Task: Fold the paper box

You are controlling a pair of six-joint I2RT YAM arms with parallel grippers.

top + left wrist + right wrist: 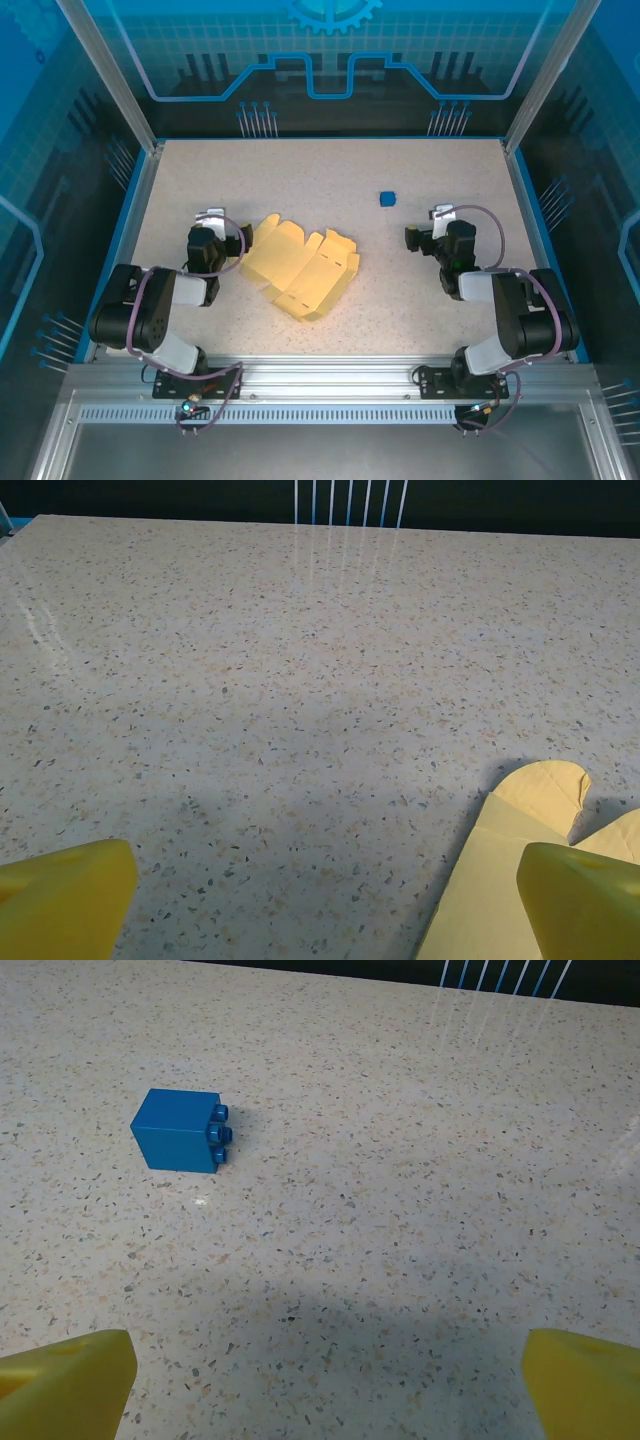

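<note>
Near the middle of the table [330, 180], just beside the wide-open, empty left gripper [212, 220], the box [300, 270] is spread out, likely light and bendy, best pinched at an edge flap; the right gripper [441, 216] is seen wide open too.

The desk [250, 680] is smooth, speckled and stone-like, with a faint sheen. At the right side of the left gripper [320, 905], the paper box [485, 880] is thin matt card. Ahead-left of the right gripper [325, 1385], the brick [180, 1131] is smooth, slightly shiny plastic.
</note>
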